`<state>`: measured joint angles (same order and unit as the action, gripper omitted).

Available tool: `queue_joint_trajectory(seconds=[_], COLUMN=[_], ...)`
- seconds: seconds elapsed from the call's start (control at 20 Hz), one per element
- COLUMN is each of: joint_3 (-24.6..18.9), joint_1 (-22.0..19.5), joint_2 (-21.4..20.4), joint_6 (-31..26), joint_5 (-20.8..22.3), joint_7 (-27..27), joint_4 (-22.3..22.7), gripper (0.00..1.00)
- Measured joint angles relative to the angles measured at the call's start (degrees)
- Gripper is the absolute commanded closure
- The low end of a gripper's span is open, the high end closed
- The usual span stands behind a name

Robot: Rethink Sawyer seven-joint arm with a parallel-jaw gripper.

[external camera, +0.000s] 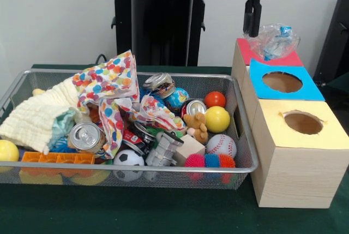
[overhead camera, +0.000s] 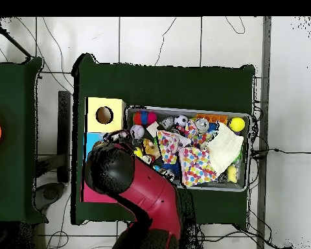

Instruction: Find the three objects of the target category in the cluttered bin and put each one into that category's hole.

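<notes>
My gripper point(external camera: 252, 33) hangs at the upper right of the front view, over the red-topped box point(external camera: 246, 54). Its jaws stand close together on the left edge of a crumpled clear plastic bag point(external camera: 274, 40) with blue print. The bag hangs above the red top and hides that box's hole. The wire bin point(external camera: 136, 167) is full of clutter: crushed cans point(external camera: 86, 136), a yellow ball point(external camera: 217, 119), a baseball point(external camera: 221, 145), a soccer ball point(external camera: 128, 161) and a dotted cloth point(external camera: 109, 89). In the overhead view the red arm point(overhead camera: 119, 172) hides the gripper and the bag.
A blue-topped box point(external camera: 262, 89) and a yellow-topped box point(external camera: 327, 136), each with an uncovered round hole, stand in a row beside the bin's right wall. A pale waffle cloth point(external camera: 38, 117) fills the bin's left end. From above, the yellow box point(overhead camera: 116, 107) shows beside the bin point(overhead camera: 184, 108).
</notes>
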<state>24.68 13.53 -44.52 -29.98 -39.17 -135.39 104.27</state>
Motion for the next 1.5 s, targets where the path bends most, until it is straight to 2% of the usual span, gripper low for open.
queue_joint_trajectory(seconds=[0.8, 1.5], joint_3=[-0.02, -0.02], joint_1=[0.0, 0.0], joint_2=[4.39, 4.91], joint_6=[0.01, 0.0], joint_5=[-0.96, -1.35], joint_7=[-3.19, -4.19], joint_4=[-1.13, -3.26], gripper=[1.0, 1.0])
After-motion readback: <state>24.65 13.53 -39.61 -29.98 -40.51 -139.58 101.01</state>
